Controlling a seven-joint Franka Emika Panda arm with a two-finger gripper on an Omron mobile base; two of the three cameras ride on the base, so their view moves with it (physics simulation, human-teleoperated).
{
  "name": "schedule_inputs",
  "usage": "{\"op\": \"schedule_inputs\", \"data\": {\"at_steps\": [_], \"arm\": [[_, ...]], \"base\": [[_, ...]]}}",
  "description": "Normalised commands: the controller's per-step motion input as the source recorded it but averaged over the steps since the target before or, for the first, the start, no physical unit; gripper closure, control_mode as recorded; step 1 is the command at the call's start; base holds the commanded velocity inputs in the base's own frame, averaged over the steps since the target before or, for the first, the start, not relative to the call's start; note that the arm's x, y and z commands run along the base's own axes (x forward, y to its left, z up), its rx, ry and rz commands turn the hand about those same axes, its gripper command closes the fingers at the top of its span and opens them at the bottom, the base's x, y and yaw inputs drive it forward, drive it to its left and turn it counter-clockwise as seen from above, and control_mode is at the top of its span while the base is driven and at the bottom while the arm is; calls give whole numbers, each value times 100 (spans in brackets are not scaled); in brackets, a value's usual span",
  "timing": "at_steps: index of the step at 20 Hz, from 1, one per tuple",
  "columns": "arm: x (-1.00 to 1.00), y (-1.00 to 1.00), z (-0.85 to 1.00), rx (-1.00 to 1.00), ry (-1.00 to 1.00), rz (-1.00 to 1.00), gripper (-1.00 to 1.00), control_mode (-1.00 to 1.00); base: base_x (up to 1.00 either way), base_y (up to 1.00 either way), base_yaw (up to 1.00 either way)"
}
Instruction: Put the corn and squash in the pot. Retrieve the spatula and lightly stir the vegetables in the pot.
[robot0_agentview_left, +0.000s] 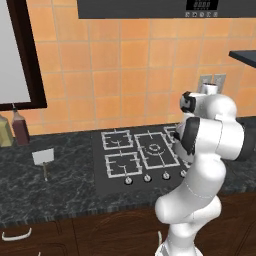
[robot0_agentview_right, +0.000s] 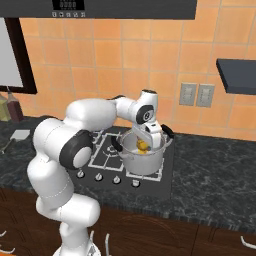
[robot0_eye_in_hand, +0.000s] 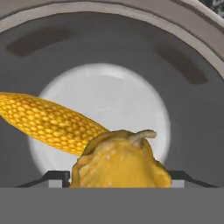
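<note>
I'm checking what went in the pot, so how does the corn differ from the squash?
The corn is long, slim and bright yellow with rows of kernels; the squash is stubby, lumpy, orange-yellow, with a short stem. The corn leans against the side of the pot; the squash sits in front, overlapping one end. Both are inside.

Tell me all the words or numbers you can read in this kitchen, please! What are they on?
No text here can be read.
Display on the dark hood panel: pale digits, too blurred to read.
Row of small buttons under it: marks too small to tell.
Stove knobs: no readable marks.
Bottles by the wall: no label to read.
</note>
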Motion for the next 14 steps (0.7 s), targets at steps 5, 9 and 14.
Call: {"op": "schedule_inputs", "data": {"at_steps": [5, 9, 14], "arm": [[4, -5, -25, -1, -5, 3, 100, -100], [12, 3, -6, -3, -6, 6, -100, -100], [0, 20, 32, -3, -8, 7, -100, -100]], "base": [[0, 0, 0], [0, 0, 0], [0, 0, 0]]}}
